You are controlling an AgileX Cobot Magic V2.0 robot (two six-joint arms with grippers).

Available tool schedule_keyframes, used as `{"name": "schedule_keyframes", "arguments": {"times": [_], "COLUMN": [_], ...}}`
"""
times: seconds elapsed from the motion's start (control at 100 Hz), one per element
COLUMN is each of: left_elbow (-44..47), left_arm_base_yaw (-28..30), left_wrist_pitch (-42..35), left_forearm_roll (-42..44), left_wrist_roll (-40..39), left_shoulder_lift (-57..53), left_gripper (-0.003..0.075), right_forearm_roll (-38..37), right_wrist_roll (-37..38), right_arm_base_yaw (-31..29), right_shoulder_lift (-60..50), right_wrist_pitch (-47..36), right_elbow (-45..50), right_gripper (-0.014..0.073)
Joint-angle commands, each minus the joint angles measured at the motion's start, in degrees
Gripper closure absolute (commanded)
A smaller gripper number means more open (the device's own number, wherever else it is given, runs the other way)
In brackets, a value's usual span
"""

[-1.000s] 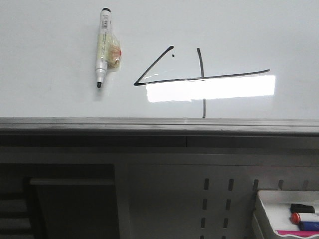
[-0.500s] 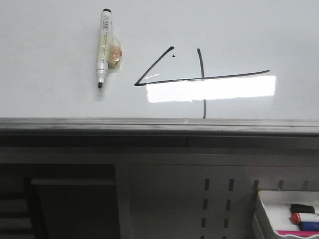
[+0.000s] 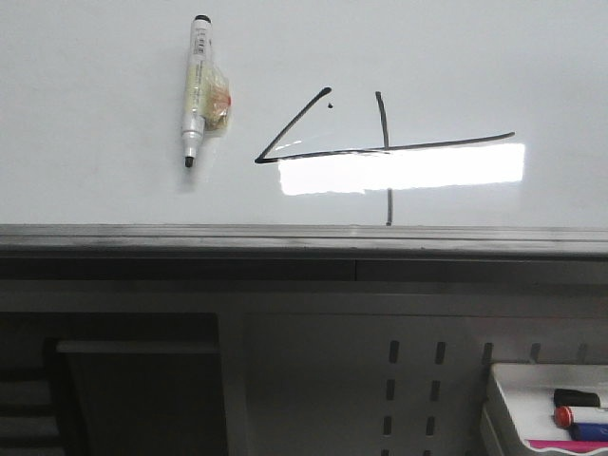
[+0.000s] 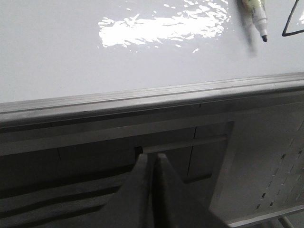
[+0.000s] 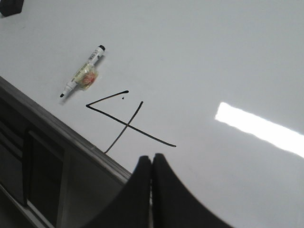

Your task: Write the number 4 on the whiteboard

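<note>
A thin black number 4 [image 3: 380, 147] is drawn on the glossy whiteboard [image 3: 95, 76], with a slanted stroke, a long horizontal bar and a vertical stroke running down to the grey edge rail [image 3: 285, 237]. A white marker [image 3: 196, 85] with a black tip lies uncapped on the board, left of the 4. In the right wrist view the number 4 [image 5: 124, 118] and the marker [image 5: 83, 73] lie beyond my right gripper [image 5: 152, 159], which is shut and empty near the board's edge. My left gripper [image 4: 154, 159] is shut and empty below the rail [image 4: 142, 97], away from the marker [image 4: 256, 19].
A grey perforated panel [image 3: 418, 380] sits below the board. A white tray [image 3: 513, 399] at the lower right holds red, blue and black markers [image 3: 579, 416]. A dark part of my left gripper shows at the top left corner of the right wrist view.
</note>
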Motion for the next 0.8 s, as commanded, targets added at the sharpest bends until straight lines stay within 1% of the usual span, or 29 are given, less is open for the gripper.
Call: {"name": "schedule_keyframes", "arguments": {"times": [0.0, 0.36, 0.41, 0.47, 0.49, 0.5, 0.55, 0.61, 0.67, 0.71, 0.75, 0.79], "left_elbow": [1.91, 1.91, 1.91, 1.91, 1.91, 1.91, 1.91, 1.91, 1.91, 1.91, 1.91, 1.91], "left_arm_base_yaw": [0.05, 0.05, 0.05, 0.05, 0.05, 0.05, 0.05, 0.05, 0.05, 0.05, 0.05, 0.05], "left_wrist_pitch": [-2.30, -2.30, -2.30, -2.30, -2.30, -2.30, -2.30, -2.30, -2.30, -2.30, -2.30, -2.30], "left_forearm_roll": [-1.10, -1.10, -1.10, -1.10, -1.10, -1.10, -1.10, -1.10, -1.10, -1.10, -1.10, -1.10], "left_wrist_roll": [-0.70, -0.70, -0.70, -0.70, -0.70, -0.70, -0.70, -0.70, -0.70, -0.70, -0.70, -0.70], "left_shoulder_lift": [-1.43, -1.43, -1.43, -1.43, -1.43, -1.43, -1.43, -1.43, -1.43, -1.43, -1.43, -1.43], "left_gripper": [0.0741, 0.0741, 0.0741, 0.0741, 0.0741, 0.0741, 0.0741, 0.0741, 0.0741, 0.0741, 0.0741, 0.0741], "right_forearm_roll": [-1.39, -1.39, -3.85, -4.84, -4.07, -4.07, -0.68, 3.51, 4.88, 6.32, 9.79, 12.67], "right_wrist_roll": [0.08, 0.08, 0.08, 0.81, 2.24, 2.76, 5.30, 5.82, 5.82, 5.82, 5.82, 5.82], "right_arm_base_yaw": [-0.20, -0.20, -0.97, -3.76, -5.81, -5.81, -10.36, -17.13, -23.50, -26.45, -29.66, -31.23], "right_shoulder_lift": [0.94, 0.90, 0.67, 0.67, 0.67, 0.67, 0.67, 0.67, 0.67, 0.67, 0.67, 0.67], "right_wrist_pitch": [-3.97, -3.84, -2.05, -1.83, -2.43, -2.62, -4.38, -7.22, -11.69, -15.89, -20.12, -22.84], "right_elbow": [-1.10, -1.07, -0.65, 0.75, 1.42, 1.68, 3.83, 7.34, 10.98, 13.90, 16.82, 19.16], "right_gripper": [0.0637, 0.0637, 0.0637, 0.0637, 0.0637, 0.0637, 0.0637, 0.0637, 0.0637, 0.0637, 0.0639, 0.0640]}}
